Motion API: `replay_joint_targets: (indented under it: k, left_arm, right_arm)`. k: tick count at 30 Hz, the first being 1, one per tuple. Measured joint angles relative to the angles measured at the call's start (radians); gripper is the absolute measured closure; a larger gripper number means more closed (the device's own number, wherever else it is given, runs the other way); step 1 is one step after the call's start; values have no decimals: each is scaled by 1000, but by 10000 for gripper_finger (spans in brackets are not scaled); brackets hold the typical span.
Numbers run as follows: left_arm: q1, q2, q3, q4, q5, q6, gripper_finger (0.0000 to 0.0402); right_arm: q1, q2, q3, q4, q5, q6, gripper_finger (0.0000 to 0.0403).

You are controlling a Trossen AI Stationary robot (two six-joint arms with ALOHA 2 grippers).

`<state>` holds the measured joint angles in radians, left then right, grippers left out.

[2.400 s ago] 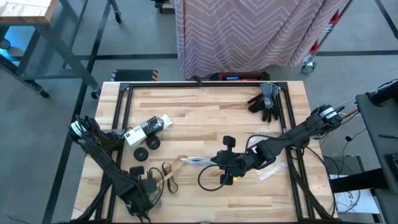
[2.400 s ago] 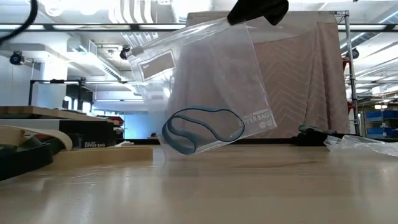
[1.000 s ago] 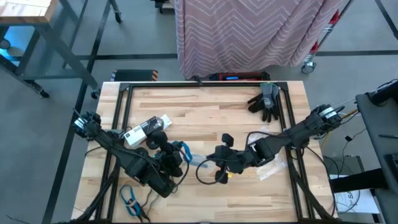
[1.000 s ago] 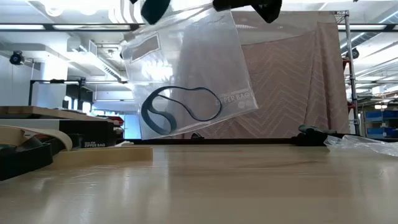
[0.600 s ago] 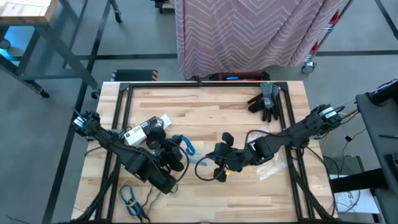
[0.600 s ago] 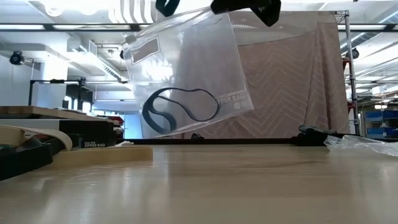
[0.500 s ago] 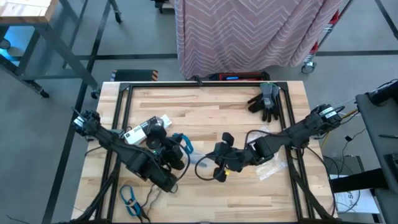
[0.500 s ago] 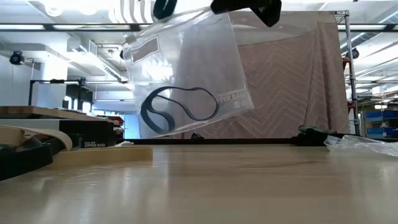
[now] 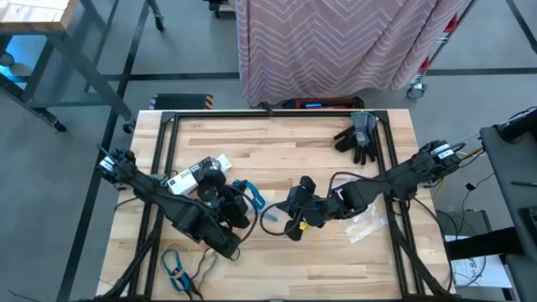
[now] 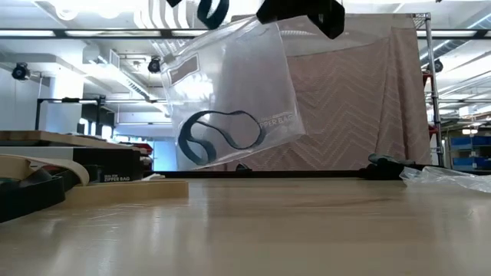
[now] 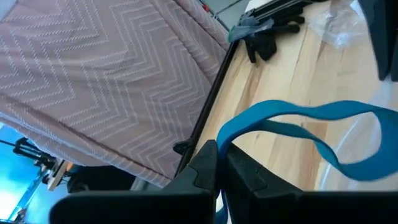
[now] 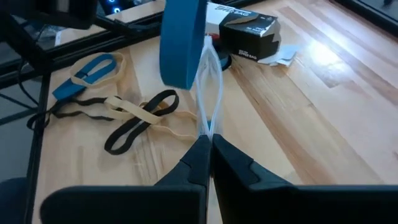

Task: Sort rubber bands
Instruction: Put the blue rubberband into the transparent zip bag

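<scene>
My left gripper (image 9: pixel 242 201) is shut on a blue rubber band (image 11: pixel 298 127) above the table's middle, just left of a clear zipper bag (image 10: pixel 230 92). My right gripper (image 9: pixel 291 225) is shut on that bag, which hangs above the table with another blue band (image 10: pixel 222 134) lying in its bottom. In the right wrist view the held blue band (image 12: pixel 183 43) stands right above the bag's open top. More rubber bands, blue, tan and black (image 12: pixel 124 109), lie flat in a loose pile near the table's near left corner (image 9: pixel 185 264). My left gripper pinches one end of the blue band's loop (image 11: pixel 225 140) between its two fingers. The rest of the loop sticks out ahead of the fingers toward the bag, clear of the table. My right gripper pinches the bag's top edge (image 12: pixel 208 124) between its two fingers. The bag hangs below them, tilted, its bottom clear of the table.
A black box with a white label (image 9: pixel 197 174) lies at the left. Dark gloves (image 9: pixel 359 138) lie at the far right corner, and more clear plastic (image 9: pixel 367 228) lies under the right arm. Black frame rails (image 9: pixel 168 143) run along the table's sides.
My left gripper has moved a little toward the table's right with the blue band, closing on the bag's top. My right gripper has rolled, and the hanging bag has turned with it, so its top edge slopes more steeply. Both grippers stay shut.
</scene>
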<state>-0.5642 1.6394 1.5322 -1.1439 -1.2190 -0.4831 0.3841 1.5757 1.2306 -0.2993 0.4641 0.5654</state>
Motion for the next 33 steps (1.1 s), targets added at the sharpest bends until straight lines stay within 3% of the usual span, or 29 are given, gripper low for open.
replay_joint_targets:
  k: [12, 33]
  left_arm:
    - [33, 0, -9, 4, -40, 33, 401]
    - [43, 5, -16, 7, 29, 49, 401]
  right_arm:
    - [-2, 0, 3, 2, -3, 4, 403]
    - [-17, 0, 4, 10, -14, 19, 403]
